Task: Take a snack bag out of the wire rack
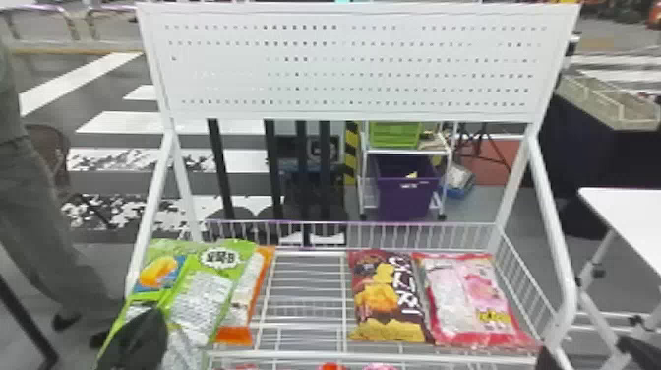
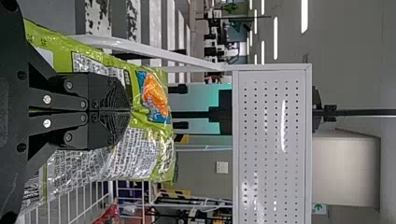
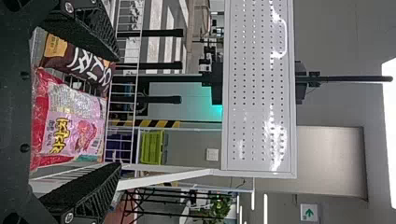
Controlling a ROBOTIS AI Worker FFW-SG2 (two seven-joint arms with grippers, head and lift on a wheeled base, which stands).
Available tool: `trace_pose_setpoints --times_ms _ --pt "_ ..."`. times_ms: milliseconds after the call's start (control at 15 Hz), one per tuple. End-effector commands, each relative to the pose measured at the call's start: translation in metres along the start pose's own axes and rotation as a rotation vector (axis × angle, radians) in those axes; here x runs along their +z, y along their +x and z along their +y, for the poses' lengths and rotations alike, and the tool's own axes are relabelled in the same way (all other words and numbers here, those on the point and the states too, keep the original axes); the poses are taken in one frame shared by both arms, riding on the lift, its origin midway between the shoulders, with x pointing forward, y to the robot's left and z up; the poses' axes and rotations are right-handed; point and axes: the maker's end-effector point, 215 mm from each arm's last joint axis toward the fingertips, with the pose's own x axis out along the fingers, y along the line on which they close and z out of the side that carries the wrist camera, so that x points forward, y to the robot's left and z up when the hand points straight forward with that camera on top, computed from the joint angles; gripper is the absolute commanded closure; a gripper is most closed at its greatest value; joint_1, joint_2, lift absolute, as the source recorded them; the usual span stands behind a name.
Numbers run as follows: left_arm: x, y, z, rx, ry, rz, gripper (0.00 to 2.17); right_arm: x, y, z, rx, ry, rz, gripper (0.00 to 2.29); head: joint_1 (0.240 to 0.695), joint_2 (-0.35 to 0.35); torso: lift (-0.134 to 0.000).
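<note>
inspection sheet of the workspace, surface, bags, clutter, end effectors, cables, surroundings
surface: wire rack, upright mesh along its back and right side
bags: green bag at left, overlapping orange bag; brown bag and pink bag side by side at right
clutter: purple bin and green basket on a cart behind the rack
left end effector: shut on green bag
right end effector: open, holding nothing
cables: nothing seen at the rack
surroundings: panel above the rack's back, white table to the right
</note>
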Motion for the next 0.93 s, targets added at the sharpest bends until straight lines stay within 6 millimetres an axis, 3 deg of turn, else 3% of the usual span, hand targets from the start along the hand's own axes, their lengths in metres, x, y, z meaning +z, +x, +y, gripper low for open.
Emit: trace_pose_setpoints --times_ms 0,533,667,867 --pt "0.000 0.000 0.000 0.000 0.000 0.000 1.79 0.000 0.000 0.000 0.000 0.000 -0.001 0.09 0.499 0.000 0.000" --pt "0.000 0.001 0.001 0.003 0.000 -0.001 1.79 -0.006 0.002 0.000 0.000 0.003 0.013 0.09 0.499 0.000 0.000" --pt "-0.001 0.001 0.000 -0.001 -0.002 0.000 1.79 -0.044 0.021 0.005 0.010 0.027 0.071 0.09 0.499 0.000 0.000" --pt "0.000 0.002 -0.004 -0.009 -0.005 -0.003 1.79 -0.096 0.076 0.035 0.066 0.049 0.132 0.09 0.499 0.000 0.000"
